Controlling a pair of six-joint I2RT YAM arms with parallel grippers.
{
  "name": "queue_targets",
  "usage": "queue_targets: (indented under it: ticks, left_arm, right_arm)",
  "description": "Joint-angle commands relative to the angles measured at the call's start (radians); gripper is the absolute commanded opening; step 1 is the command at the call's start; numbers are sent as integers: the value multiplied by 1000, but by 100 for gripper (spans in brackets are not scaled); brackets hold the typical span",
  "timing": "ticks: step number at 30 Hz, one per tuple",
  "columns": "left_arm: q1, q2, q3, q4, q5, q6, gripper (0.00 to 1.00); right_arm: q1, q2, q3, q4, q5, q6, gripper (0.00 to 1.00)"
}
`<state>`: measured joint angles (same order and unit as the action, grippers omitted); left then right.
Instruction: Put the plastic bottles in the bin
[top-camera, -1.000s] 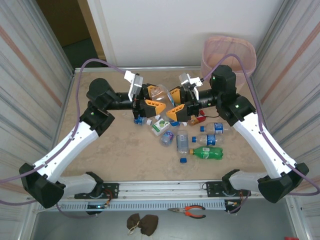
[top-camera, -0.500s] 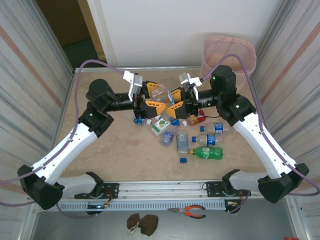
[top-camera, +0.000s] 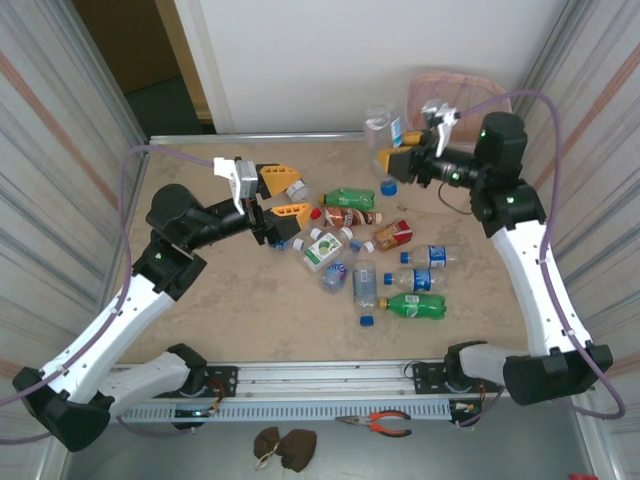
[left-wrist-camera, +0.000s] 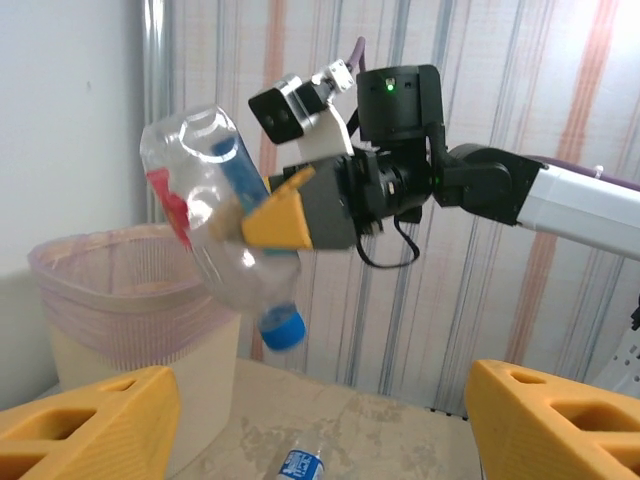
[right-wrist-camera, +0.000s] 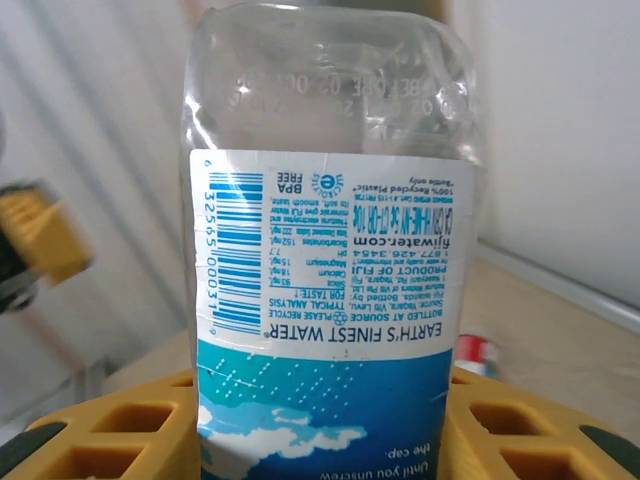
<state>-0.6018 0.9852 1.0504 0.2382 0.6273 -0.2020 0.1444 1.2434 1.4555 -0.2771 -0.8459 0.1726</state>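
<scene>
Left wrist view: right jaws clamp a clear bottle (left-wrist-camera: 195, 170) mid-body near the bin (left-wrist-camera: 100, 290). It looks empty, so probably light and crushable. Left jaws gape, empty.

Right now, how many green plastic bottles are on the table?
2: far green bottle at the pile's back edge, near green bottle at its front right. Others may be hidden.

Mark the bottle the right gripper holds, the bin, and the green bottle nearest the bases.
held bottle (right-wrist-camera: 330, 300): right wrist view, label
bin (left-wrist-camera: 110, 300): left wrist view, mesh upper wall
green bottle (top-camera: 415, 306): top external view, mid-body
</scene>
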Motion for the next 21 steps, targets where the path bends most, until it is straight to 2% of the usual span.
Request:
queue_targets:
  ticks: [1,4,10,15,21]
  left_arm:
    - [5,-13,-14,-6,-28,19,76]
    - [4,-15,-22,-4,-29,18,76]
    - [6,-21,-36,-9,-31,19,76]
    - [10,-28,-46,-17,-46,14,76]
    - [10,-37,-75,-2,-50,-7,75]
  right_arm:
    - [-88,48,75,28,117,134,43]
    - [-175,115,137,33,177,205,42]
    - [-266,283,313,-30,311,238,42]
    - [-279,445,503,-138,410,200,41]
    - [-268,651,728,-315,418,182,37]
